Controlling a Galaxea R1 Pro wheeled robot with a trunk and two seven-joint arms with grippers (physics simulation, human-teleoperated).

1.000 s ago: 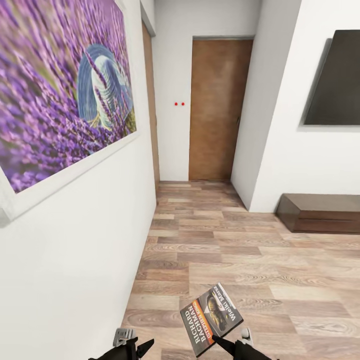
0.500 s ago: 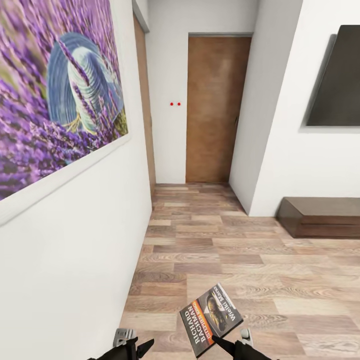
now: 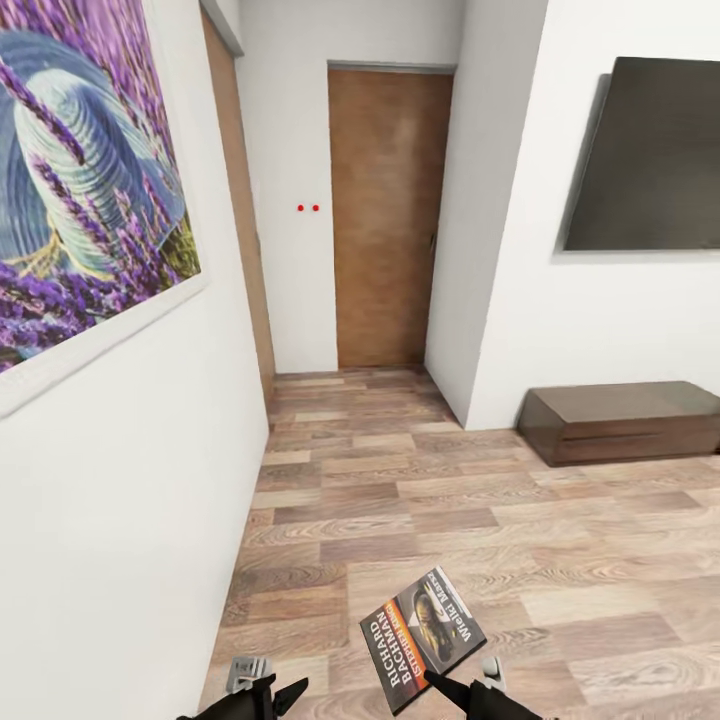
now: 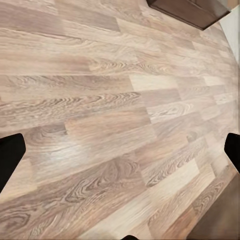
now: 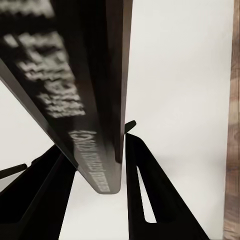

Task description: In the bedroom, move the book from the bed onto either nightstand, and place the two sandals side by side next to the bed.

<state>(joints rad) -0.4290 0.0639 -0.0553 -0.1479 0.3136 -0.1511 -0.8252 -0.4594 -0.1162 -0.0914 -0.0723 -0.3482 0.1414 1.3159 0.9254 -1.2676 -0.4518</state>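
**Book pinched by one corner, carried over the floor**

Book (image 3: pixel 422 636) juts forward from your right gripper (image 3: pixel 447 690), clamped on its near corner. Judged thin, light and stiff; a mid-spine hold would steady it. Left gripper (image 3: pixel 268 690) hangs spread, empty, beside it.

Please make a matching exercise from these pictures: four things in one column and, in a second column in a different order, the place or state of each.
Things:
1. book
2. left gripper
3. lavender picture
4. low dark-brown cabinet

Places or states:
A. hanging on the wall at the left
B. open, holding nothing
C. on the floor against the right wall
D. clamped in the right gripper

Pairs: 1-D, 2-B, 3-A, 4-C
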